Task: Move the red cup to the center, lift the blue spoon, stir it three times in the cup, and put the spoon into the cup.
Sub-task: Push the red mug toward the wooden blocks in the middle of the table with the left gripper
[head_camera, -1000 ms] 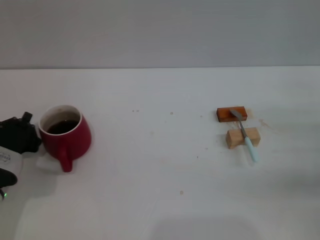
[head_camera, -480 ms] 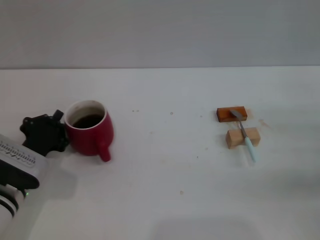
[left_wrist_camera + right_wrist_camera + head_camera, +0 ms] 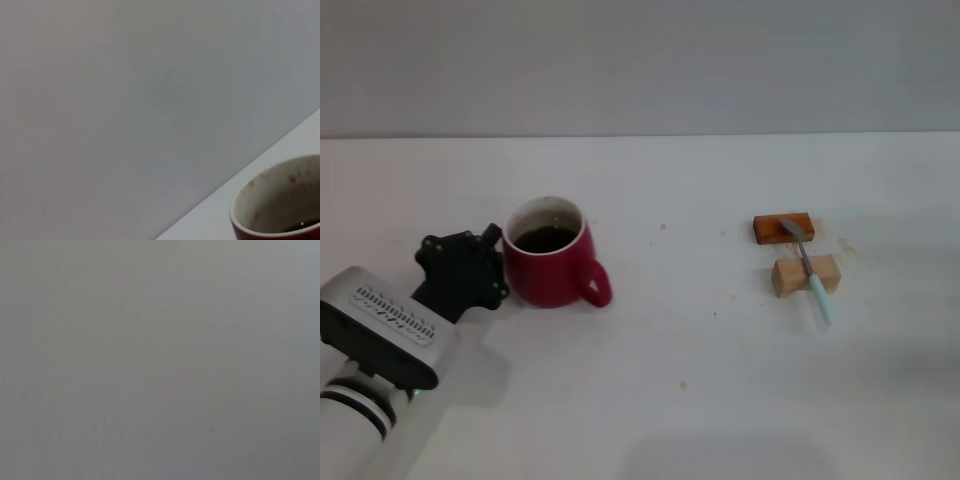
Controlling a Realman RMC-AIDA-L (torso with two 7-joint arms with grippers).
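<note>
Head view: white counter (image 3: 650,400) fills the scene. Left arm comes in from the lower left corner, its black left gripper (image 3: 470,270) pressed up against the left side of the red cup (image 3: 548,270); fingers hidden behind the gripper body and the cup, so cannot tell whether they're spread or clamped. Cup stands upright, left of the counter's middle, dark liquid inside, loop handle pointing right and slightly toward the robot. Left wrist view catches mostly grey wall and a strip of counter, with the cup's rim (image 3: 280,205), stained white inner wall and some dark liquid in the lower right corner.

Well apart to the right: orange-brown block (image 3: 784,228), pale wooden block (image 3: 806,275) just nearer the robot. Blue spoon (image 3: 808,268) lies across both, long axis running away-to-near, metal bowl on the orange-brown block, light-blue handle overhanging toward the robot.

Right gripper not seen anywhere.
</note>
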